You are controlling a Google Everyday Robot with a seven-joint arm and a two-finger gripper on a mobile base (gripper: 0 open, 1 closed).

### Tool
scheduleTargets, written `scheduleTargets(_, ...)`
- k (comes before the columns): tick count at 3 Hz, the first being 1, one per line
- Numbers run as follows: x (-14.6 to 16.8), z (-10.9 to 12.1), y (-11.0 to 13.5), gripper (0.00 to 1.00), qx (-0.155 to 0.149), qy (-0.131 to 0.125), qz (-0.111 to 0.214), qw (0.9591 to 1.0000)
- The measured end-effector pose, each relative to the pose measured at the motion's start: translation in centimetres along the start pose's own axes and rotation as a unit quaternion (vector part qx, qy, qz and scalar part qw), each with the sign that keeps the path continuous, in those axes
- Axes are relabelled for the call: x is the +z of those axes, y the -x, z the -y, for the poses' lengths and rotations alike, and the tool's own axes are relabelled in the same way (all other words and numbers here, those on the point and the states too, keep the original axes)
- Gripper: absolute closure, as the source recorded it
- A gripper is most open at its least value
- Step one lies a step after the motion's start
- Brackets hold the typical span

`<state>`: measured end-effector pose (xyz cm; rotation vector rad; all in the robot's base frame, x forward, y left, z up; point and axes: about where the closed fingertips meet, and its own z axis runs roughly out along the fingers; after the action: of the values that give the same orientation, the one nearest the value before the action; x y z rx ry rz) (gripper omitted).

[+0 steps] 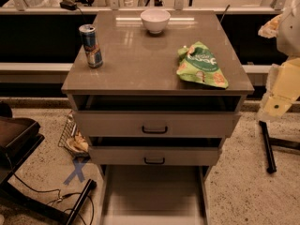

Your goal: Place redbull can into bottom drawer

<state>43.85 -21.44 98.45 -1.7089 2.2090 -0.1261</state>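
Note:
The redbull can (91, 46) stands upright on the left side of the cabinet's brown top, near its left edge. The bottom drawer (152, 193) is pulled far out at the foot of the cabinet, and its pale flat floor is bare. My arm hangs at the right edge of the view, with the gripper (275, 108) at its lower end. It is beside the cabinet's right front corner, far from the can and holding nothing that I can see.
A white bowl (155, 20) sits at the back middle of the top. A green snack bag (201, 65) lies at the front right. Two upper drawers with black handles (154, 130) stand slightly open. A wire basket (72, 137) and a dark chair base (18, 139) are on the floor at left.

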Motion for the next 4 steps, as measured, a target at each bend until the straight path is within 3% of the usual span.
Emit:
scheduleTargets(1,0.0,0.0,0.0,0.00,0.000,0.000,0.000,1.0000)
scheduleTargets(2,-0.2,0.5,0.9,0.00,0.003,0.000,0.034,0.9994)
scheduleTargets(3,-1.4,5.0,4.1,0.00,0.025,-0.031,0.158,0.9867)
scheduleTargets(4,-1.5,9.2,7.6,0.00,0.044,-0.052,0.295,0.9532)
